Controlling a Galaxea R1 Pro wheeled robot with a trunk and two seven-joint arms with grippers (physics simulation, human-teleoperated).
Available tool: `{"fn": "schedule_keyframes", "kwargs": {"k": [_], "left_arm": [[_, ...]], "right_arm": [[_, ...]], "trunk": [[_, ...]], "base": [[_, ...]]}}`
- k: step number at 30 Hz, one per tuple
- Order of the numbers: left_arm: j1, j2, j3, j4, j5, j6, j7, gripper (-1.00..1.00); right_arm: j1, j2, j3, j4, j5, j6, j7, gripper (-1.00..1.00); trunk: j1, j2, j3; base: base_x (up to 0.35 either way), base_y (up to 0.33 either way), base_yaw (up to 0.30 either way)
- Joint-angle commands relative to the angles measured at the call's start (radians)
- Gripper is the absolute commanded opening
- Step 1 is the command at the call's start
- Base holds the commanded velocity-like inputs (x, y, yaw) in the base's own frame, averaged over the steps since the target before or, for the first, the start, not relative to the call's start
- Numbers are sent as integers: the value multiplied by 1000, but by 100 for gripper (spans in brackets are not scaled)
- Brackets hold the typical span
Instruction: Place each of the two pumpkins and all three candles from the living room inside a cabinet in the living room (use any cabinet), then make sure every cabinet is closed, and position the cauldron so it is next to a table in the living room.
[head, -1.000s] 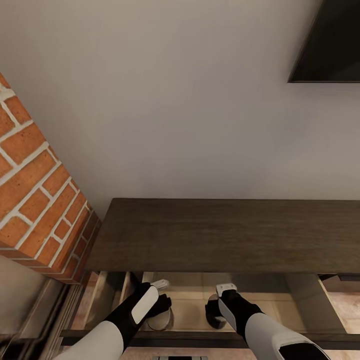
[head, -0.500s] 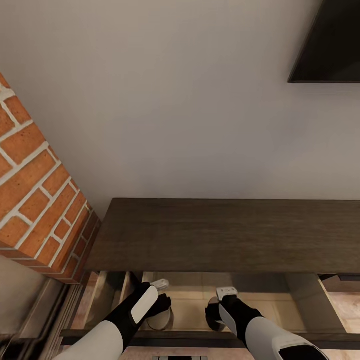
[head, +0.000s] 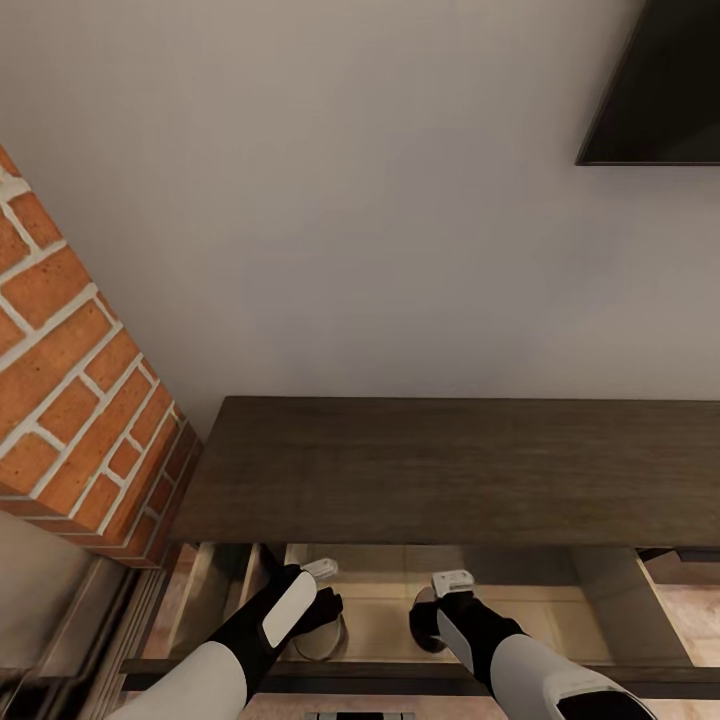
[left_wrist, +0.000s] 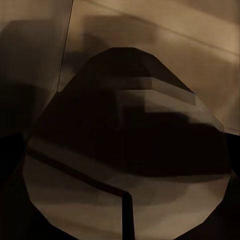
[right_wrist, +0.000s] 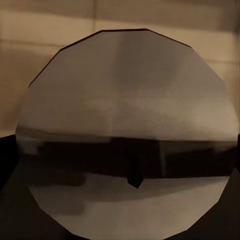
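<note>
The cabinet (head: 440, 470) is sitting right below you, its drawer (head: 385, 620) pulled open. You are reaching both arms into it: the left gripper (head: 322, 612) and right gripper (head: 432, 618) are each over a round candle, one candle (left_wrist: 125, 150) filling the left wrist view, the other candle (right_wrist: 127, 135) the right. Whether either pincer is clenching, you cannot tell. Set them flat before releasing. Farther off hangs a dark screen (head: 655, 85); no writing is showing.

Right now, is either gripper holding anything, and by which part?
Cannot tell. Both arms reach into the cabinet's open drawer, each over a round grey object; the fingers' contact isn't visible, so no grip is confirmed.
</note>
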Motion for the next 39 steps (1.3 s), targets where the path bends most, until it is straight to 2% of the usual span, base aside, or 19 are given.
{"fn": "schedule_keyframes", "kwargs": {"k": [1, 10, 30, 39], "left_arm": [[0, 4, -2, 2, -30, 8, 5, -100], [0, 4, -2, 2, -30, 8, 5, -100], [0, 4, -1, -3, -30, 8, 5, -100], [0, 4, -1, -3, -30, 8, 5, -100]], "right_arm": [[0, 0, 0, -1, 0, -1, 0, -100], [0, -1, 1, 1, -2, -51, 0, -100], [0, 0, 1, 0, -6, -42, -3, -100], [0, 0, 1, 1, -6, -40, -3, -100]], "trunk": [[0, 0, 0], [0, 0, -7], [0, 0, -17], [0, 0, -30]], "base": [[0, 0, 0], [0, 0, 0], [0, 0, 0], [0, 0, 0]]}}
